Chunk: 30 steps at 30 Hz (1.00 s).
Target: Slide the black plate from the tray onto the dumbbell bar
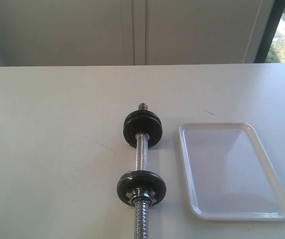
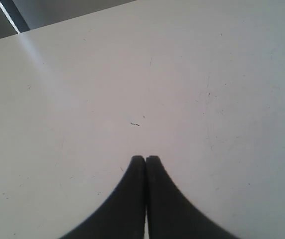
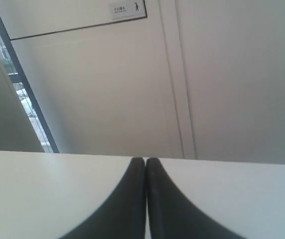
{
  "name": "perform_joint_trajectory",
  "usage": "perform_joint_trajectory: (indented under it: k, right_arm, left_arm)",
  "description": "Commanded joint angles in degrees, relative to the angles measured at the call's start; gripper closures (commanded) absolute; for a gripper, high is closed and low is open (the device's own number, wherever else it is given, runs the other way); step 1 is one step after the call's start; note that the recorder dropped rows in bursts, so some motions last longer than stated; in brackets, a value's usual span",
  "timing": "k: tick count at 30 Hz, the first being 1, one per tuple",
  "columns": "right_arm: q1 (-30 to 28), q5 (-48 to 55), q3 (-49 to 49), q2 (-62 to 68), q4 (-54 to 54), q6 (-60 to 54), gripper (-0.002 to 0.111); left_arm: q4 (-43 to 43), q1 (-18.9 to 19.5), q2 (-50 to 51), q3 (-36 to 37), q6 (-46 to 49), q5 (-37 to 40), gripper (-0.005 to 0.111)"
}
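Across the white table, the tray lies to the right. Just left of it, and apart from it, runs the dumbbell bar. The black plate sits upright on the bar's far end. At the near end is a second black disc with a silver star nut. The left gripper has its fingers pressed together over bare table. The right gripper is pressed together too, gripping nothing.

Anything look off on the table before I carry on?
One thing: the tray holds no black plate. The dumbbell bar carries a far disc and a near disc; only the near one shows a star nut. Left claw and right claw are shut, holding nothing.
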Motion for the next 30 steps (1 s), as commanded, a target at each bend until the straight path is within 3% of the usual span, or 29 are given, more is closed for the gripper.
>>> perform_joint_trajectory:
  k: [1, 7, 11, 30]
  right_arm:
    - [-0.30, -0.44, 0.01, -8.39, 0.03, 0.21, 0.108]
    - [-0.30, -0.44, 0.01, -19.76, 0.03, 0.21, 0.108]
    - [-0.30, -0.44, 0.01, -24.47, 0.03, 0.21, 0.108]
    - [-0.30, -0.44, 0.01, -25.23, 0.03, 0.21, 0.108]
  left_arm:
    - [-0.44, 0.00, -0.24, 0.14, -0.06, -0.29, 0.107]
    - [-0.44, 0.00, -0.24, 0.14, -0.35, 0.42, 0.107]
    - [-0.44, 0.00, -0.24, 0.14, -15.25, 0.53, 0.107]
    - [-0.44, -0.09, -0.24, 0.14, -13.78, 0.15, 0.107]
